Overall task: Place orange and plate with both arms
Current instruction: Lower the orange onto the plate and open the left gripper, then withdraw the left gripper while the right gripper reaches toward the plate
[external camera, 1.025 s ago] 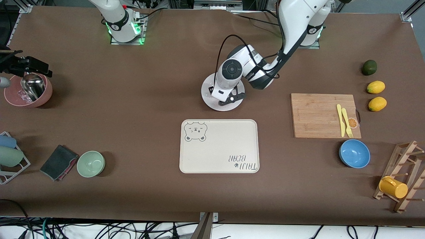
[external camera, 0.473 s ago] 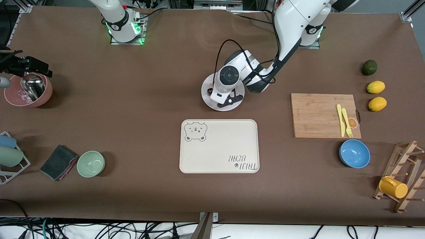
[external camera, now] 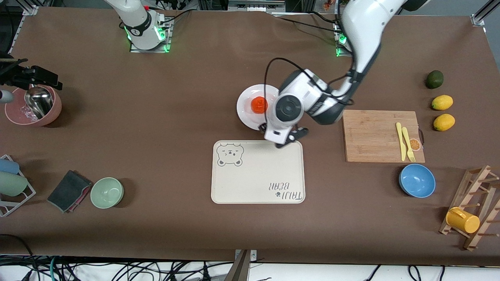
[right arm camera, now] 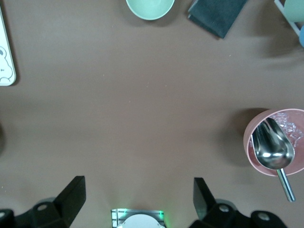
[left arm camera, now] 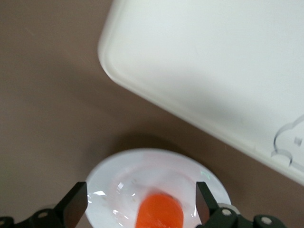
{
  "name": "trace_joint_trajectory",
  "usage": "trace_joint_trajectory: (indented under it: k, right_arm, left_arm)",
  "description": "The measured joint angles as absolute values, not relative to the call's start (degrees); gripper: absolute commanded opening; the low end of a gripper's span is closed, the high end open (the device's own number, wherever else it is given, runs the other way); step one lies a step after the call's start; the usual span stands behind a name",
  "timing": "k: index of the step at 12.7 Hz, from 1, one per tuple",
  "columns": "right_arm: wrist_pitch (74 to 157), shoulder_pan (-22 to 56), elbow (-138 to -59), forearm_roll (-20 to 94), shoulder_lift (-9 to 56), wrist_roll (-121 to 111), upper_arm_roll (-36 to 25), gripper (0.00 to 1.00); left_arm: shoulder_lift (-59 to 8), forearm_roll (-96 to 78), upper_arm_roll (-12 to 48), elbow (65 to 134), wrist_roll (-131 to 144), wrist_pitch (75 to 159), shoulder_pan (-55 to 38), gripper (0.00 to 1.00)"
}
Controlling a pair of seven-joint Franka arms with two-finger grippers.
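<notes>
The left gripper (external camera: 287,139) is hovering with jaws spread and empty just beside the plate (external camera: 247,115), the orange (external camera: 258,105) sitting on it. The right gripper (right arm camera: 137,202), also agape, is waiting high. Risk: nudging the plate's rim could roll the orange off.

orange (external camera: 258,105) seemingly upright, on white plate (external camera: 246,115)

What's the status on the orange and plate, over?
Left pincer open, empty, over the bear tray's edge beside the plate. Right pincer open, waiting high near its base. Orange sits on the plate. Nothing in the way.
</notes>
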State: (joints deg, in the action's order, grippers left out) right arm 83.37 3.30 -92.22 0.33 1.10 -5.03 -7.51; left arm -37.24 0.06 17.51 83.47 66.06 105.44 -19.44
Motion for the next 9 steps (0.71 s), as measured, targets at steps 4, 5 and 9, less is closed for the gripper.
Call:
trace_joint_trajectory:
  k: [4,5,9]
  right_arm:
    - [71.7,6.0,-92.2,0.2,2.2,-4.8,-6.2,1.0]
    - [69.3,6.5,-92.3,0.4,2.8,-4.8,-6.0,1.0]
    - [68.0,7.9,-92.9,8.3,6.2,-4.4,-5.9,1.0]
  left_arm:
    - [-36.7,1.9,15.5,79.5,51.8,99.3,-7.7,1.0]
    - [-36.5,2.6,15.5,79.3,46.6,98.6,-4.5,1.0]
    - [-34.7,2.8,15.4,79.1,28.2,97.1,5.6,1.0]
